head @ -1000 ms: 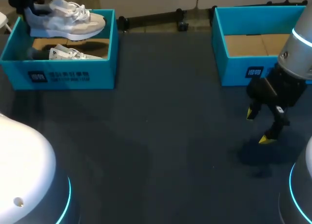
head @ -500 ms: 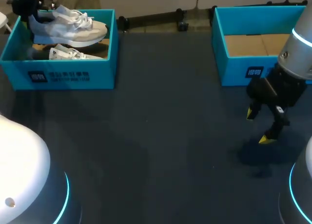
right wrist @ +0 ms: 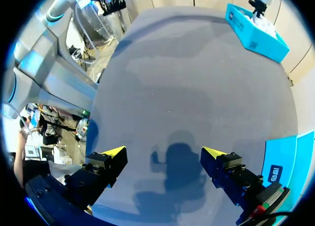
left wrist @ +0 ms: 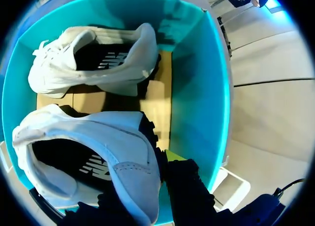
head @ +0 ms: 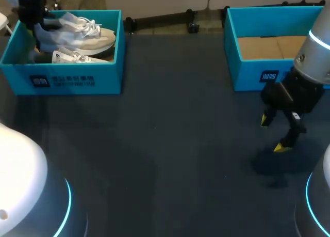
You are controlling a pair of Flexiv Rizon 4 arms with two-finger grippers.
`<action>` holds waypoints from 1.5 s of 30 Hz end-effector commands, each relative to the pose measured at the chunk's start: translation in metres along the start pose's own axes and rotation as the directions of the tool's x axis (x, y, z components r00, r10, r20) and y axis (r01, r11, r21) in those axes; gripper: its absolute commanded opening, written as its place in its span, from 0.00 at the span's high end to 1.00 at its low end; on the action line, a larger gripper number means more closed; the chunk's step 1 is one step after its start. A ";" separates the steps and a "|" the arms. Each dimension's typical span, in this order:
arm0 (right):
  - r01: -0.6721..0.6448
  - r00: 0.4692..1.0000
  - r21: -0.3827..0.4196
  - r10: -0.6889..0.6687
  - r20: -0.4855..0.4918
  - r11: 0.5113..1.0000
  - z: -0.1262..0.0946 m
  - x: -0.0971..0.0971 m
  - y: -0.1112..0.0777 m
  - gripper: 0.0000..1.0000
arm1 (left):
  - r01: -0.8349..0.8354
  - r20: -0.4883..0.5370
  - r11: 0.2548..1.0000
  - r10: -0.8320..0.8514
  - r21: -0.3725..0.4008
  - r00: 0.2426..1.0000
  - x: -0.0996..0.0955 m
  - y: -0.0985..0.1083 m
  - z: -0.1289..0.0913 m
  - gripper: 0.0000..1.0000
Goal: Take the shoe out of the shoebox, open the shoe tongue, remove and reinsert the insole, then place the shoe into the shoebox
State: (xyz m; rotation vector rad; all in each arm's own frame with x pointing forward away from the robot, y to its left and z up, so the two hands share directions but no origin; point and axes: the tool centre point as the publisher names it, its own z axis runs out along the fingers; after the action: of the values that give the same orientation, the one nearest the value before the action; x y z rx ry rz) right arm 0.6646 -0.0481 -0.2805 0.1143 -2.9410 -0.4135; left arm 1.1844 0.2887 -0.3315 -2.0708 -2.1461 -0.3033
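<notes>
Lowered since the two earlier head views, the held sneaker [head: 77,33] now sits partly below the rim of the left shoebox [head: 111,66], where a second earlier it hung well above the rim; it has also drifted slightly toward the box's middle. My left gripper [left wrist: 147,177] is clamped on the heel. One yellow fingertip [left wrist: 172,155] shows just outside the heel collar, and the other finger is hidden by the sneaker. From the left wrist view, the held sneaker hangs over the cardboard floor, beside the second sneaker [left wrist: 88,61] lying along the far wall. I cannot tell whether its sole touches the floor yet. My right gripper [head: 273,133] has not moved: it hovers over the dark tabletop [head: 170,144] in front of the right shoebox [head: 247,72], fingers spread wide with nothing between them. I judge the descent to be the final placing step, with only set-down and release remaining.
</notes>
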 end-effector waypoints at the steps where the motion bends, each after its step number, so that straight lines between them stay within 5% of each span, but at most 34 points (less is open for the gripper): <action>1: 0.000 1.000 0.002 0.000 0.000 1.000 0.000 0.000 0.000 0.00 | 0.002 -0.014 1.000 -0.002 0.007 1.000 -0.004 0.012 0.007 1.00; 14: 0.000 1.000 0.002 0.000 0.000 1.000 0.000 0.000 0.000 0.00 | -0.008 -0.019 0.999 0.008 0.031 1.000 -0.011 0.020 0.021 0.99; 21: 0.000 1.000 0.002 0.000 0.000 1.000 0.000 0.000 0.000 0.00 | -0.015 -0.007 0.999 0.015 0.050 1.000 -0.013 0.022 0.025 0.73; 32: 0.000 1.000 0.002 0.000 0.000 1.000 0.000 0.000 0.000 0.00 | -0.036 0.005 0.998 0.036 0.056 0.999 -0.021 0.018 0.021 0.51; 35: 0.000 1.000 0.002 0.000 0.000 1.000 0.000 0.000 0.000 0.00 | -0.040 0.015 0.998 0.039 0.057 0.999 -0.022 0.016 0.017 0.24; 36: 0.000 1.000 0.002 0.000 0.000 1.000 0.000 0.000 0.000 0.00 | -0.044 0.017 0.998 0.043 0.052 0.999 -0.022 0.014 0.015 0.08; 39: 0.000 1.000 0.002 0.000 0.000 1.000 0.000 0.000 0.000 0.00 | -0.046 0.028 0.998 0.044 0.048 0.999 -0.023 0.011 0.009 0.00; 45: 0.000 1.000 0.002 0.000 0.000 1.000 0.000 0.000 0.000 0.00 | -0.044 0.067 0.999 0.042 0.019 0.997 -0.021 0.003 -0.011 0.00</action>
State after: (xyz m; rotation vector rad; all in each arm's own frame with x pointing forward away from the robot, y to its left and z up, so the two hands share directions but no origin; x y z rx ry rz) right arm 0.6646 -0.0481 -0.2805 0.1143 -2.9410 -0.4135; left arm 1.2036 0.2643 -0.3396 -2.1260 -2.1227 -0.1904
